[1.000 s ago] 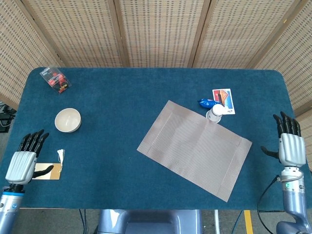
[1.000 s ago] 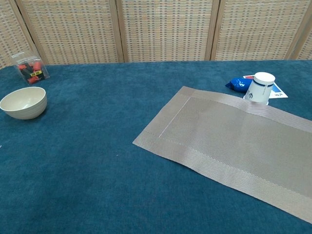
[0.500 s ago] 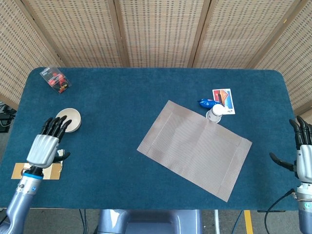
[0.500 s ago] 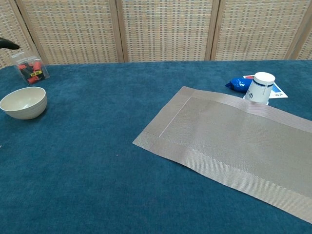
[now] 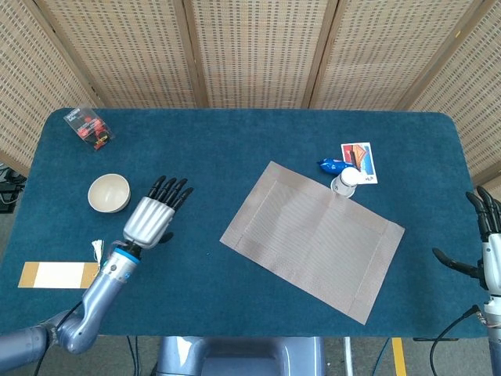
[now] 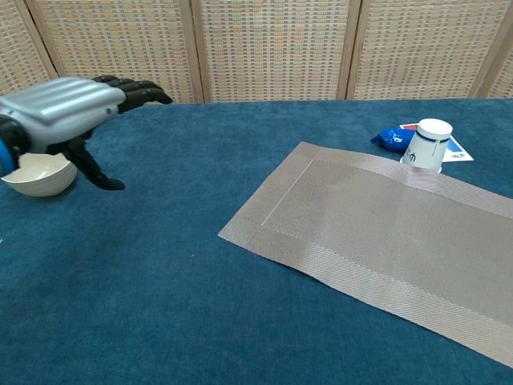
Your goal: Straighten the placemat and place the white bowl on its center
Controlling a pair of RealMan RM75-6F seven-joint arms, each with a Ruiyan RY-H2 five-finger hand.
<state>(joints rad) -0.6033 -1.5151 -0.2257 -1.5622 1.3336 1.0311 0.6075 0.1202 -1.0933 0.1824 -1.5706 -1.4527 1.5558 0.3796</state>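
Note:
The grey woven placemat lies skewed on the blue table, its long side running from upper left to lower right. A white bowl stands upright at the table's left. My left hand hovers just right of the bowl, flat, fingers stretched forward and apart, holding nothing. At the table's right edge my right hand shows only partly in the head view, fingers extended, thumb out, empty.
A white paper cup stands upside down at the mat's far edge, beside a blue packet and a picture card. A clear bag of red items sits at the back left. A tan tag lies front left.
My left hand has swept right and forward from the table's front-left edge to beside the bowl, uncovering the tan tag. My right hand has drifted right, off the table's edge.

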